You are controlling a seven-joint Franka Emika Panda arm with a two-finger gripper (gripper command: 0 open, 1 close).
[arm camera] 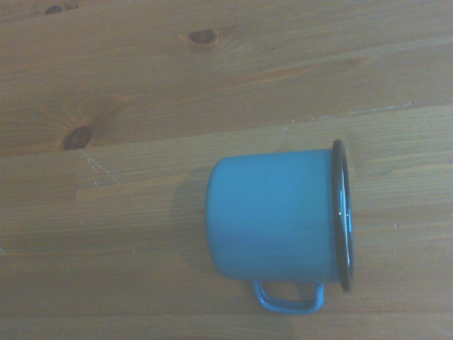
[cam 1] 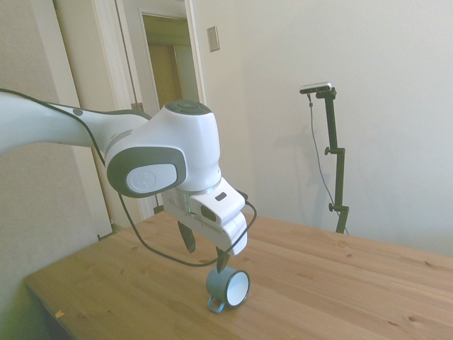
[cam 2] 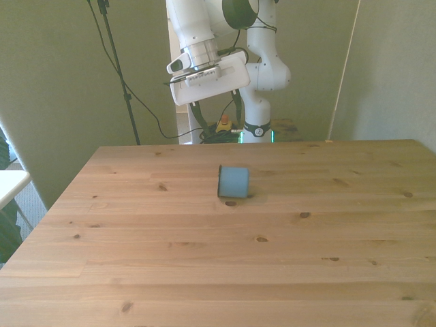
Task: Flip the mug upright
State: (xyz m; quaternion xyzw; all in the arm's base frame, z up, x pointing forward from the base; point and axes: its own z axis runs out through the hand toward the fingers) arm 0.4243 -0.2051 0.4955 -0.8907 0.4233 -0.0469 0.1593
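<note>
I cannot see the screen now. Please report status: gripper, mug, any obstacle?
Gripper open, above mug, not touching. Mug on its side on table. Nothing in the way.

A: How many mugs are there?
B: One mug, a blue one, lying on its side.
A: And handles on it?
B: One loop handle.
A: Arms and hands?
B: One arm with one hand.
A: Counters?
B: One wooden counter

Wooden table, mug sideways
</note>
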